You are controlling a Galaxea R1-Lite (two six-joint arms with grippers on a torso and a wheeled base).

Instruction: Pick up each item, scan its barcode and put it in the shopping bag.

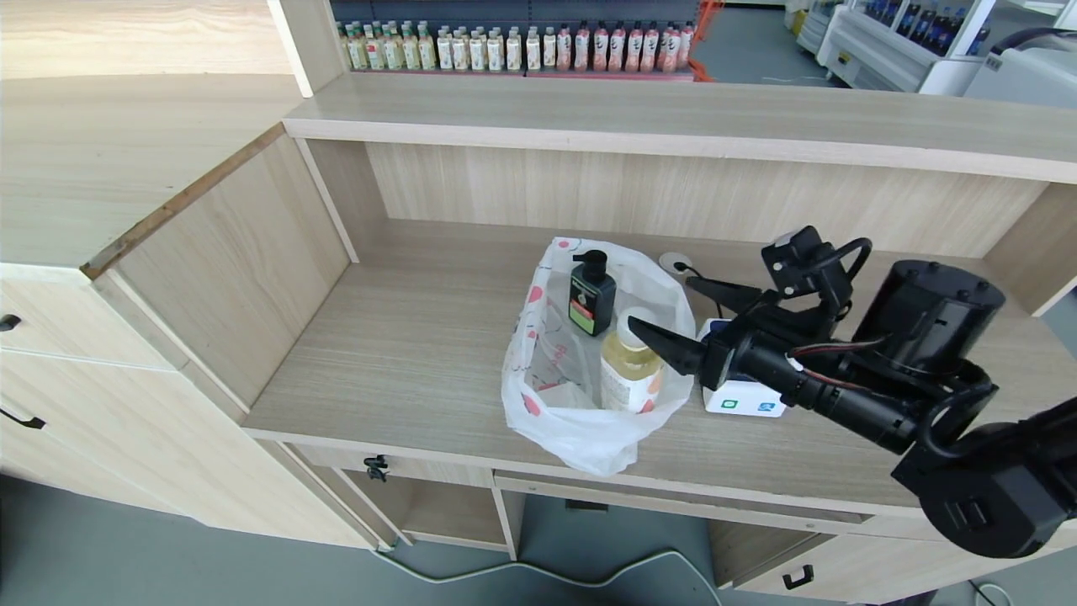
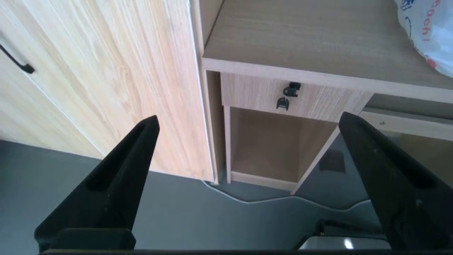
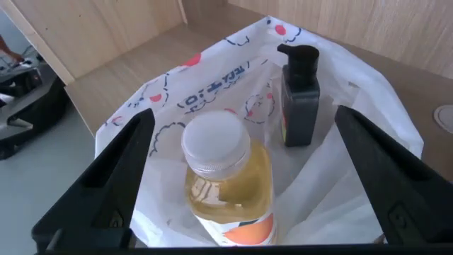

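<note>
Bright, even light falls from overhead, leaving only soft shadow under the upper shelf (image 1: 673, 109) and beneath the desk (image 1: 404, 353). The head view bows straight edges near its borders. The shopping bag (image 1: 572, 429) carries a faint sheen.

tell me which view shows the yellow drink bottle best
Right wrist view: the drink bottle is close, cap and yellow liquid plain, inside the shopping bag. The head view shows it smaller, partly behind the right gripper. The left wrist view catches a bag corner.
</note>
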